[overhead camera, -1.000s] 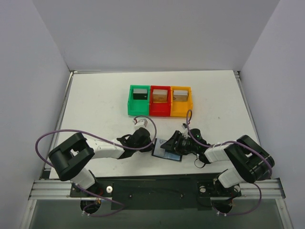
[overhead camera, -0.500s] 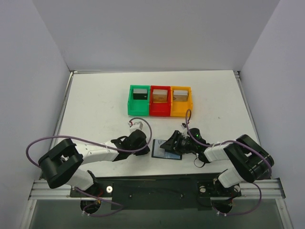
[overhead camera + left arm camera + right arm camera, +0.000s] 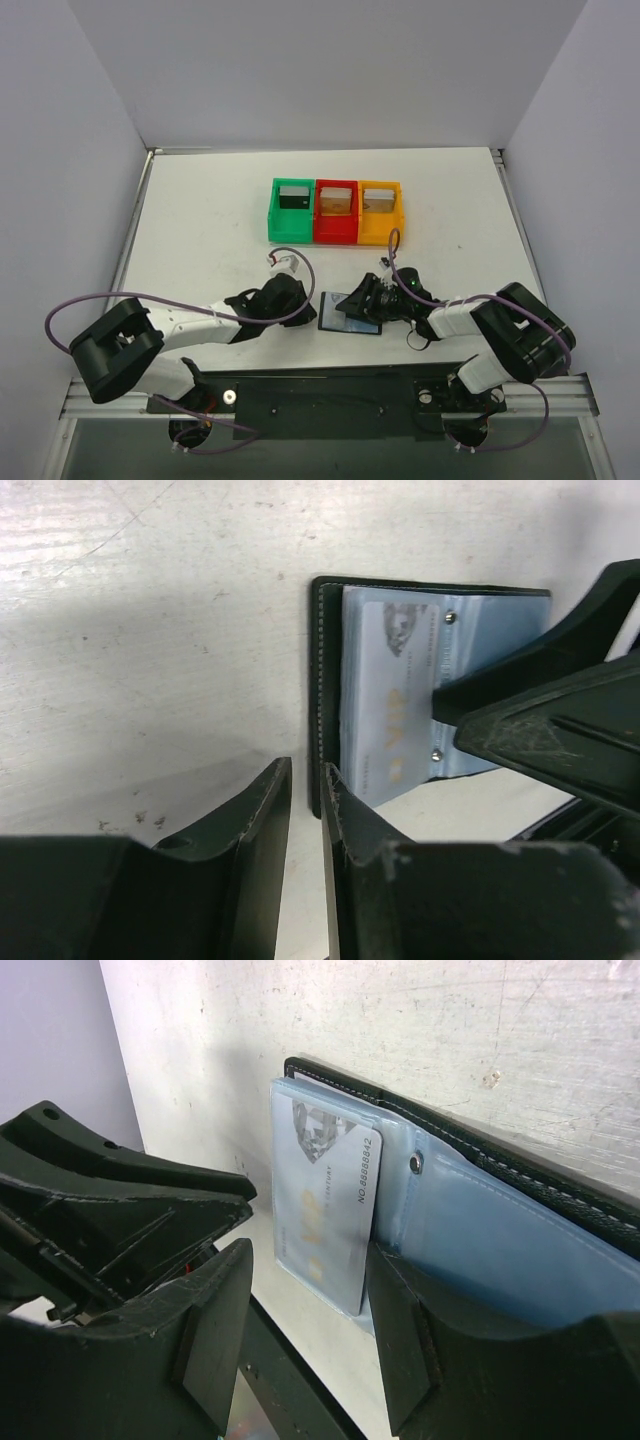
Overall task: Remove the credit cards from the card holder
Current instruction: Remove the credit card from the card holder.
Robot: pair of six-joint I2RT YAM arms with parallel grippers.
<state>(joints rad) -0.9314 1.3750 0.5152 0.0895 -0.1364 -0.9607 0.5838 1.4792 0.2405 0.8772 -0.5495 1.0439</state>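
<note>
The black card holder (image 3: pixel 345 318) lies open and flat on the table between my two grippers. Its pale blue plastic sleeves face up inside the dark edge (image 3: pixel 322 680) (image 3: pixel 520 1175). A pale blue credit card (image 3: pixel 390 710) (image 3: pixel 325 1200) lies inside a sleeve towards the holder's left edge. My left gripper (image 3: pixel 304 303) (image 3: pixel 305 775) sits just left of the holder with a narrow gap between its jaws, nothing in it. My right gripper (image 3: pixel 362 300) (image 3: pixel 310 1270) stands open over the holder, one finger (image 3: pixel 420 1320) resting on the sleeve beside the card.
Green (image 3: pixel 291 212), red (image 3: pixel 336 212) and orange (image 3: pixel 380 212) bins stand in a row at the middle back, each with a small block inside. The table's near edge and the arm bases lie just in front of the holder.
My left gripper has drawn back to the left, off the holder's edge, and its jaws have parted a little. The right gripper and the holder have stayed put.
</note>
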